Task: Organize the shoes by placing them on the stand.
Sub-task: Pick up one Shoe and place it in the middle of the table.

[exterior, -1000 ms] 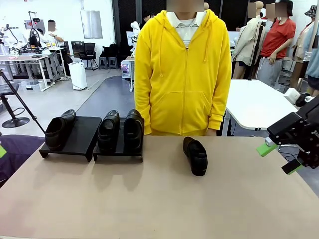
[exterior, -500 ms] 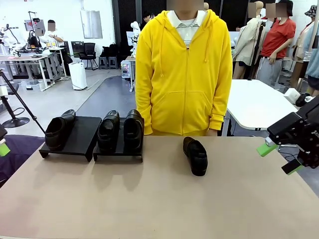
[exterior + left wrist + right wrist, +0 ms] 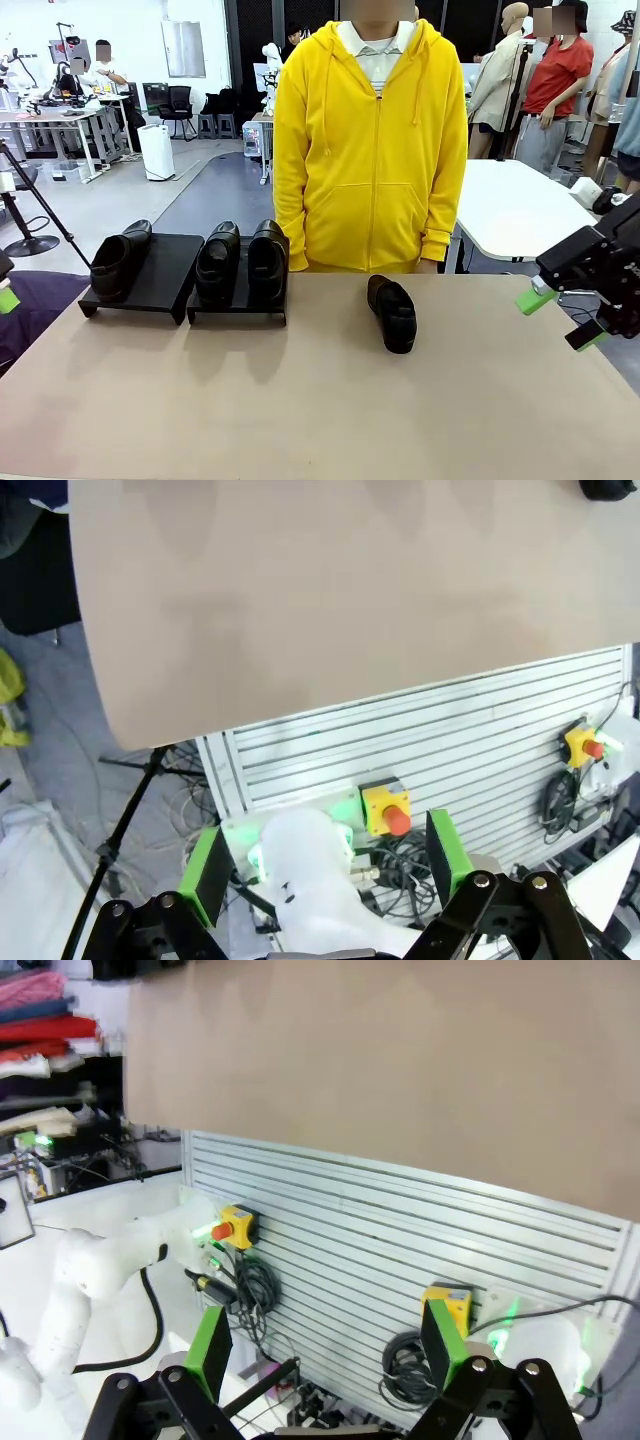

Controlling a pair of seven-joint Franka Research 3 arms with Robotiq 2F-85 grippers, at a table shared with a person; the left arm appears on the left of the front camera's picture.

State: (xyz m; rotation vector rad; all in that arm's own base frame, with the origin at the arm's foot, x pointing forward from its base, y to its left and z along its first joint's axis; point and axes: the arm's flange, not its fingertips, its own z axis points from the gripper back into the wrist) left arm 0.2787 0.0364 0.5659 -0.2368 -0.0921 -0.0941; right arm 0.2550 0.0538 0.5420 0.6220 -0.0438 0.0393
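Four shoes: three on two black stands [image 3: 185,272] at the desk's [image 3: 320,400] far left (one on the left stand, two on the right), and a fourth shoe [image 3: 392,312] lying loose mid-desk. The right end effector [image 3: 560,317] hovers off the right edge, open and empty, well apart from that shoe. The left end effector [image 3: 325,865] is likewise open, empty. A person in yellow [image 3: 370,140] stands behind.

Four glossy black shoes: one [image 3: 116,262] on the left stand [image 3: 160,280]; two [image 3: 217,262] [image 3: 267,260] side by side on the right stand [image 3: 238,308]; one [image 3: 392,312] alone on the table [image 3: 320,400].
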